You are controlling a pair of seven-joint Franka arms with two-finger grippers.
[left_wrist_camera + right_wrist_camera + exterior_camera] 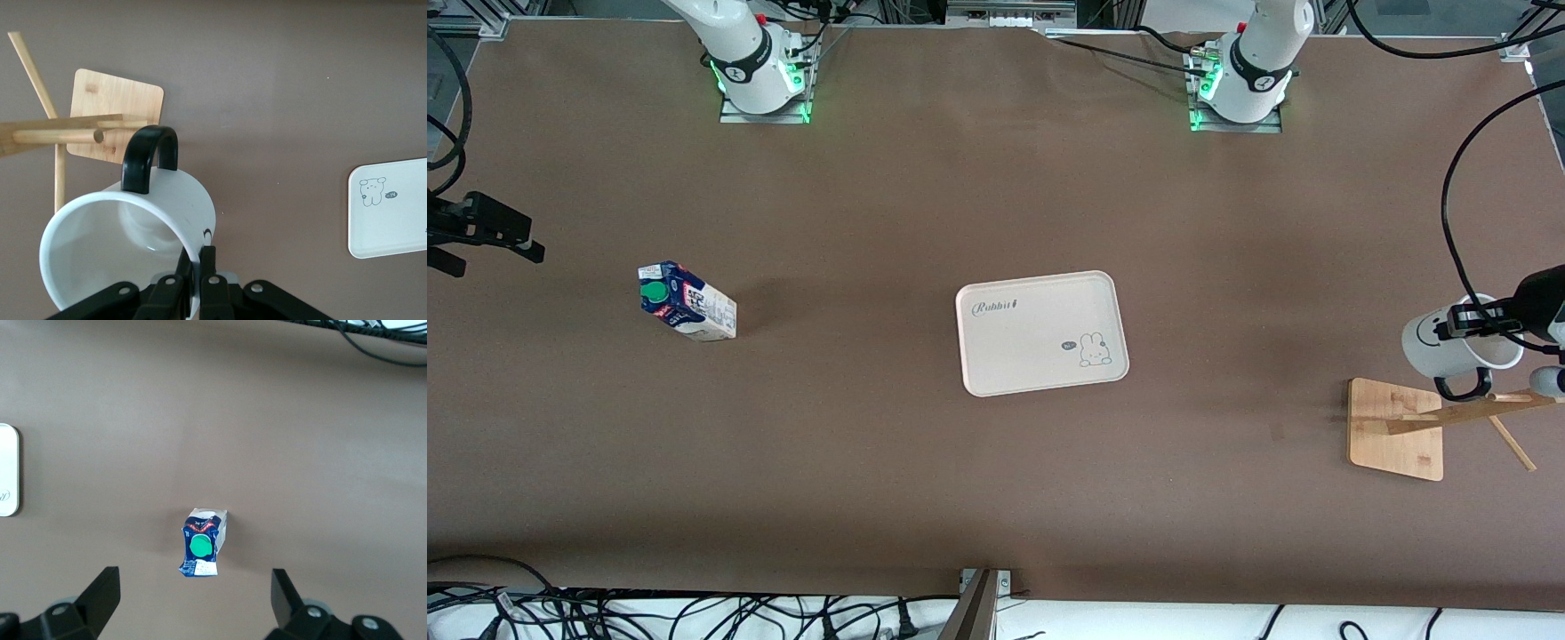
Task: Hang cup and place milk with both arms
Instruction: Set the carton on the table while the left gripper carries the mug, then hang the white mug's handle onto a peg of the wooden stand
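The white cup (1449,345) with a black loop handle (1464,388) hangs tilted in the air at the left arm's end of the table. My left gripper (1480,320) is shut on its rim (199,267). In the left wrist view the cup (120,233) has its handle (148,157) just beside the tip of a wooden peg (60,137), apart from it. The milk carton (687,302) with a green cap stands on the table toward the right arm's end. My right gripper (498,258) is open and empty high over it (193,600); the carton (202,550) shows between its fingers.
A wooden cup rack with a square base (1396,427) and slanted pegs stands under the cup; its base also shows in the left wrist view (117,113). A cream tray (1040,333) with a rabbit print lies mid-table. Cables run along the table's edges.
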